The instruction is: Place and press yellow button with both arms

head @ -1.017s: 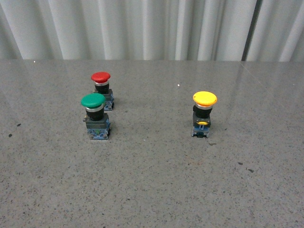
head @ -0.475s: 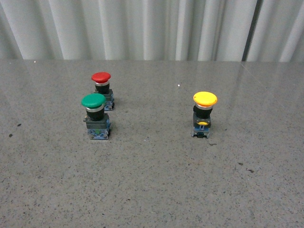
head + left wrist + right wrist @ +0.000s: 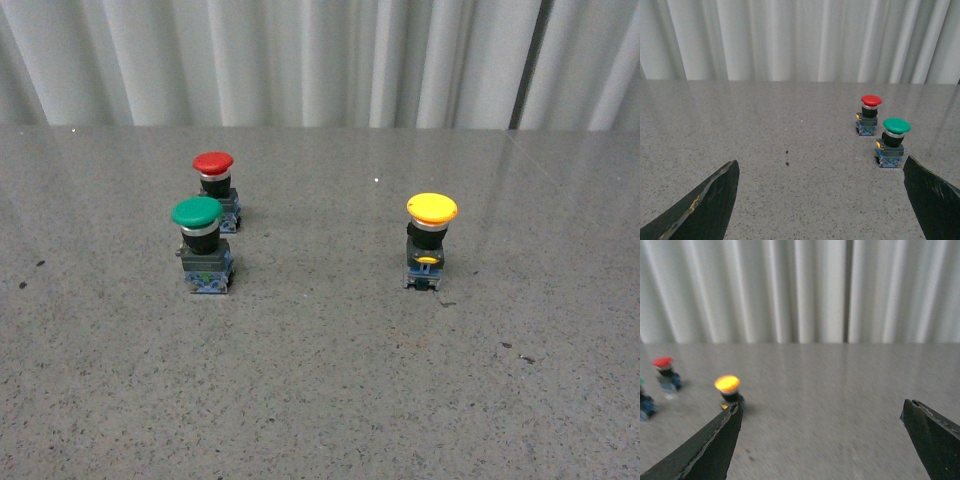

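The yellow button (image 3: 431,240) stands upright on the grey speckled table (image 3: 320,400), right of the middle and about halfway between the near and far edges. It stands free, with bare table all around it. Its wide yellow mushroom cap sits level on a silver collar. Below that is a black body with a yellow tab on the near face, and a blue-grey base flat on the table. The left gripper (image 3: 820,161) is spread wide and holds nothing. Only the tips of its two flat black fingers (image 3: 710,205) show, far apart, with open table between them. One tip has a chipped, pale-scuffed edge. The green button (image 3: 894,142) and the red button (image 3: 870,115) lie ahead of this gripper, toward one finger and clear of it. The right gripper (image 3: 821,404) is spread just as wide and is also empty, its dark fingers (image 3: 710,450) apart over bare table. The right wrist view is blurred. In it the yellow cap appears just past the tip of one finger, whose edge hides the switch's base, and whether they touch cannot be told from that picture. In the front view the green button stands well to the left of the yellow one and slightly nearer. The red button is just behind it, farther off and a little to the right. A white pleated curtain (image 3: 300,60) closes off the far side of the table.
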